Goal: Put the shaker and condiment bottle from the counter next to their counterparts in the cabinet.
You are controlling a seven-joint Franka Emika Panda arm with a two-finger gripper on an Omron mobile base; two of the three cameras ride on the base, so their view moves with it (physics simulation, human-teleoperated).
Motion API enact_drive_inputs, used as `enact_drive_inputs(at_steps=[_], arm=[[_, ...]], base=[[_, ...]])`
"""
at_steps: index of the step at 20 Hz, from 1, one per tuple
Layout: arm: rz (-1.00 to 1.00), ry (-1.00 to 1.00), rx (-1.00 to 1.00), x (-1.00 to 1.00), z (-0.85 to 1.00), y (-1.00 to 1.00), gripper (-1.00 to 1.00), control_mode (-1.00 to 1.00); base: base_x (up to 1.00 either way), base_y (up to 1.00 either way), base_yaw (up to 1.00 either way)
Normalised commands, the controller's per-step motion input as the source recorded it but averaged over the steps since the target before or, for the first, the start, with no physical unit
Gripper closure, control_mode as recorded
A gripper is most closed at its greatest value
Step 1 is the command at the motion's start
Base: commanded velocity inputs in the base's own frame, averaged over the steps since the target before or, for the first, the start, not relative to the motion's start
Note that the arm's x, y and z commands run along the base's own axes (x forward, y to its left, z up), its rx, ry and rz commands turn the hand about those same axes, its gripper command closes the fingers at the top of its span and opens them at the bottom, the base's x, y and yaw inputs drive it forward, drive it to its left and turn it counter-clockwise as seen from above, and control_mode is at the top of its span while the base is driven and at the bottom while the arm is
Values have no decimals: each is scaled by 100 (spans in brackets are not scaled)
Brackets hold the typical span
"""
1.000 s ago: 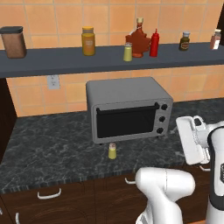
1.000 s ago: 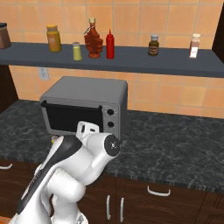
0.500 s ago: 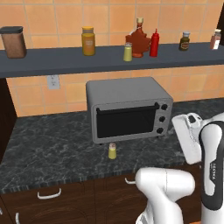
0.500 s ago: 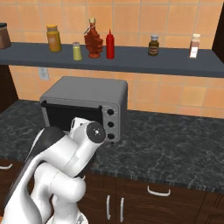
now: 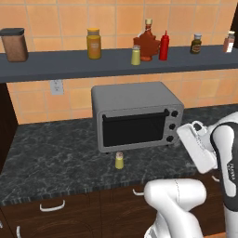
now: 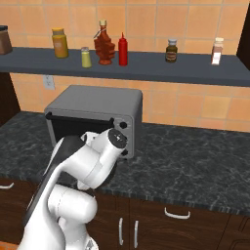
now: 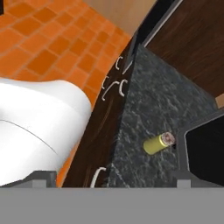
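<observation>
One yellow-green shaker (image 5: pixel 119 160) stands on the dark counter just in front of the toaster oven; in the hand view this shaker (image 7: pixel 158 142) lies ahead of my gripper (image 7: pixel 112 178), at some distance. The gripper's fingertips (image 7: pixel 43 177) stand wide apart, open and empty. My white hand (image 5: pixel 197 148) hovers to the right of the oven, above the counter's front edge. On the cabinet shelf (image 5: pixel 69 67) a matching shaker (image 5: pixel 135 56), the maple-leaf bottle (image 5: pixel 147 44) and the red condiment bottle (image 5: pixel 164 46) stand side by side; from the left they are the shaker (image 6: pixel 86 57), leaf bottle (image 6: pixel 104 46) and condiment bottle (image 6: pixel 122 50).
A grey toaster oven (image 5: pixel 135 116) sits at the back of the counter (image 5: pixel 51 158). The shelf also carries a brown canister (image 5: pixel 14 44), an orange-yellow jar (image 5: pixel 94 43), a dark brown bottle (image 5: pixel 197 44) and a pale shaker (image 5: pixel 228 42). Brown drawers with white handles (image 7: pixel 118 87) run below.
The arm has swung, its elbow moving up in the right base view, and the hand has turned and drifted slightly left. Bottles and shakers have stayed put. The jaws remain open.
</observation>
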Motion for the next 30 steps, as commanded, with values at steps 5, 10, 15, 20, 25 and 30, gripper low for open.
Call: enact_drive_inputs(at_steps=[5, 10, 15, 20, 25, 30], arm=[[-3, -11, 2, 2, -19, -6, -100, -100], [-33, 0, 7, 24, -26, 0, -100, -100], [-25, 0, 5, 33, -8, 0, -100, -100], [-6, 0, 9, 2, 0, 0, -100, -100], [0, 0, 9, 2, -19, 17, -100, -100], [0, 0, 8, 14, -23, 38, -100, -100]], base=[[0, 0, 0], [0, 0, 0], [0, 0, 0], [0, 0, 0], [0, 0, 0], [0, 0, 0]])
